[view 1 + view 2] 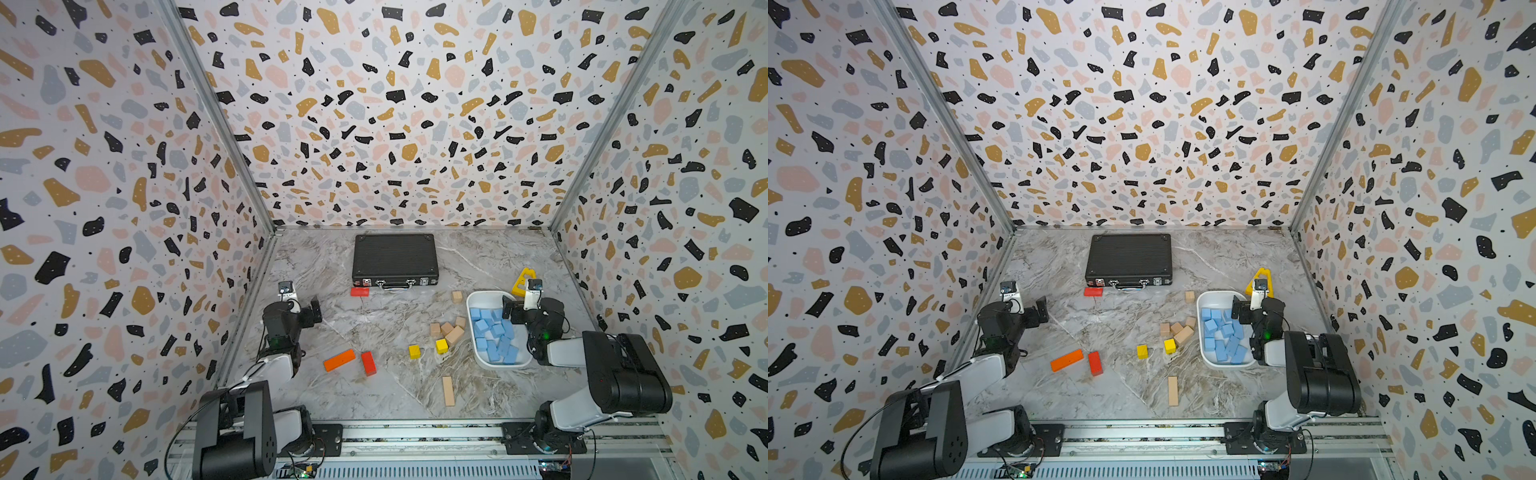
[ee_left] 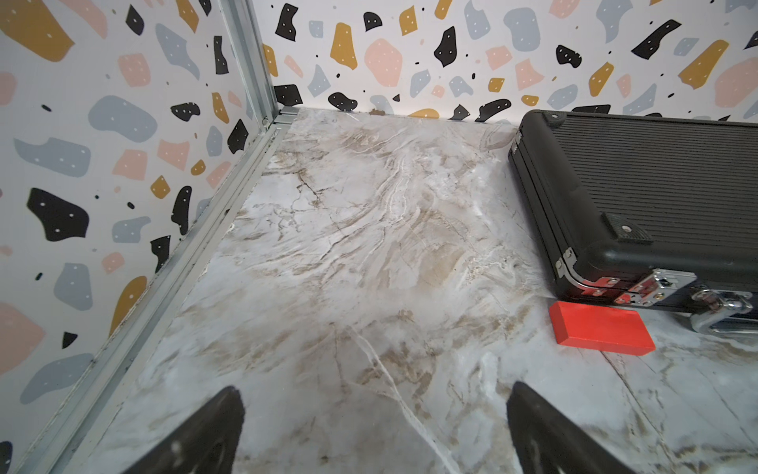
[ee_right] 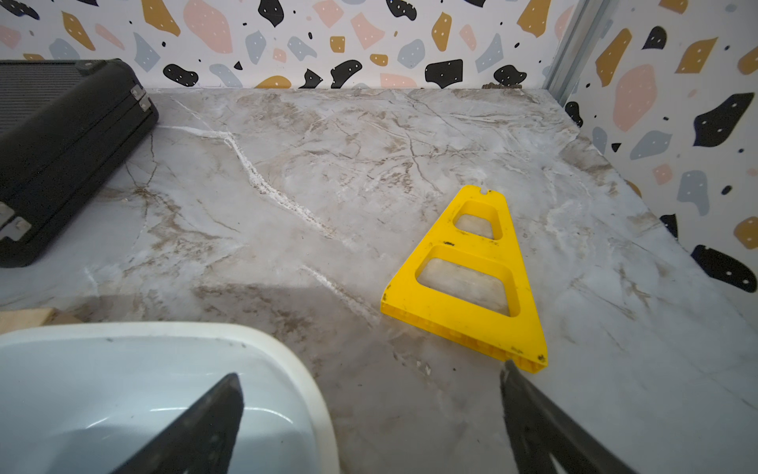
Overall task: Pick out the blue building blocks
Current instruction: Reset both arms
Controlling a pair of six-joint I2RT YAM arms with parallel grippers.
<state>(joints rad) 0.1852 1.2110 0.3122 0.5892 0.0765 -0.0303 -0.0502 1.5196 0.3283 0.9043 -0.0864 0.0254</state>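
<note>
Right wrist view: right gripper (image 3: pixel 369 371) fingers spread wide, gripping nothing. One finger hangs over the tray (image 3: pixel 184 330), the other over the table (image 3: pixel 328 184) just beside a corner of the yellow triangle (image 3: pixel 455 324).

Both top views: blue blocks (image 1: pixel 494 334) lie piled in the tray at the table's right side, with the right gripper above the tray's far right rim.

Left wrist view: left gripper (image 2: pixel 375 388) is also wide and empty, over bare table at the left side. Black case (image 2: pixel 635 197) is ahead, with a red block (image 2: pixel 601 328) just in front of it.

Loose left of the tray:
- tan blocks (image 1: pixel 451 330), clustered
- two yellow cubes (image 1: pixel 414 351)
- orange bar (image 1: pixel 339 360) and red bar (image 1: pixel 368 363), close together
- tan bar (image 1: pixel 448 390), nearer the front
</note>
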